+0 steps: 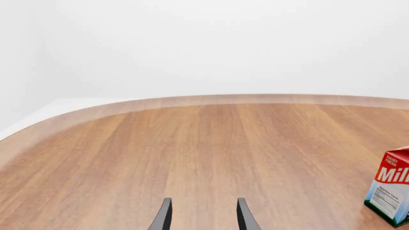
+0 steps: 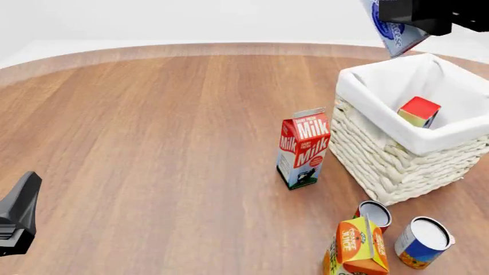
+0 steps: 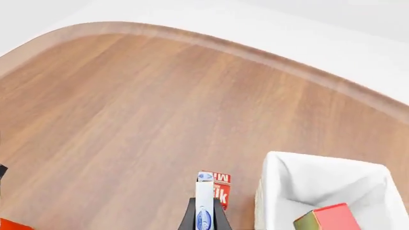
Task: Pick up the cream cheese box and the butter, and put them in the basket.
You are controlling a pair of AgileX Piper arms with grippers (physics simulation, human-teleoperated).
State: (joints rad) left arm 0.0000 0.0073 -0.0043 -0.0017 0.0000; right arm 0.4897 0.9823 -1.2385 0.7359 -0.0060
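Transport phase: we are carrying the cream cheese box (image 2: 397, 31), clamped edgewise in our right gripper (image 3: 204, 213), above the basket (image 2: 397, 154) for release; butter (image 2: 418, 110) is lying below inside.

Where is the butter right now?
In the front view, the butter sits tilted inside the basket on the table's right side, below the right gripper holding the cream cheese box.

The wooden table (image 2: 153, 143) carries the basket (image 2: 382, 166), milk carton (image 2: 303, 149), juice carton (image 2: 356, 249) and two cans (image 2: 422, 242).

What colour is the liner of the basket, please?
White liner over the basket, clearest in the front view.
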